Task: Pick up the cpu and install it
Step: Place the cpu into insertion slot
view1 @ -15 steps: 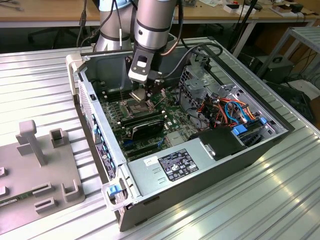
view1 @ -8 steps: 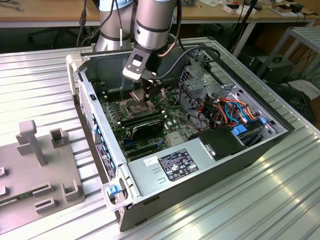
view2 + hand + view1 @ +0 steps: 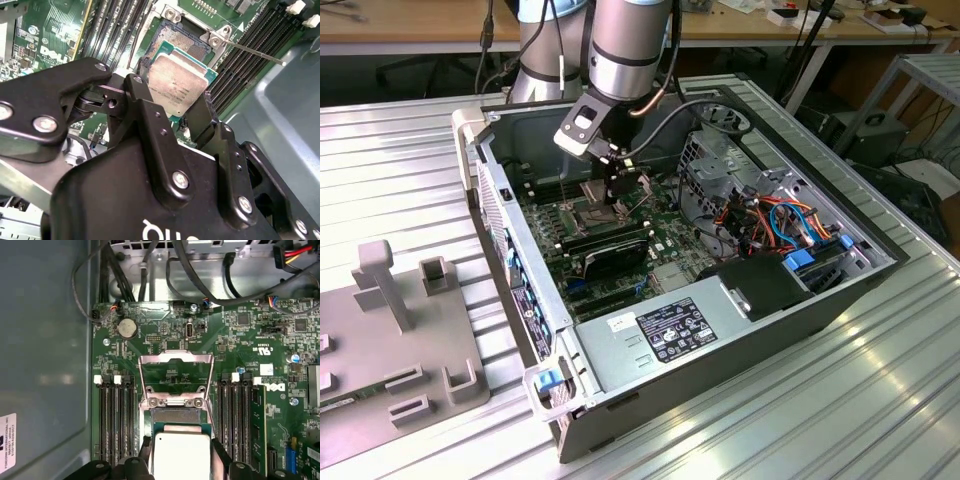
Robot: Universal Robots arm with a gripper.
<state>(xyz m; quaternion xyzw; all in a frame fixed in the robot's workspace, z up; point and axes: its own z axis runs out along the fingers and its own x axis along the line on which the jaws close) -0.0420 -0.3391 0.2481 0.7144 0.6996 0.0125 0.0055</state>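
Note:
The cpu [image 3: 177, 80], a flat square chip with a dull silver top and a green edge, is held by two opposite sides between the black fingers [image 3: 144, 102] of my gripper [image 3: 172, 97], which is shut on it. It hangs just above the dark open socket [image 3: 175, 415] and overlaps its near part in both wrist views. Behind the socket the hinged metal frame [image 3: 175, 372] stands flipped up, and its thin lever [image 3: 255, 52] sticks out sideways. In the exterior view the gripper [image 3: 617, 195] reaches down into the open computer case [image 3: 840, 300] over the motherboard.
Black memory slots [image 3: 114, 425] flank the socket on both sides. Cables [image 3: 150, 270] hang along the board's far edge, and the grey case wall [image 3: 45, 365] runs close by. A power supply [image 3: 660, 335] sits inside the case, and a grey fixture [image 3: 400, 340] stands at the exterior view's left.

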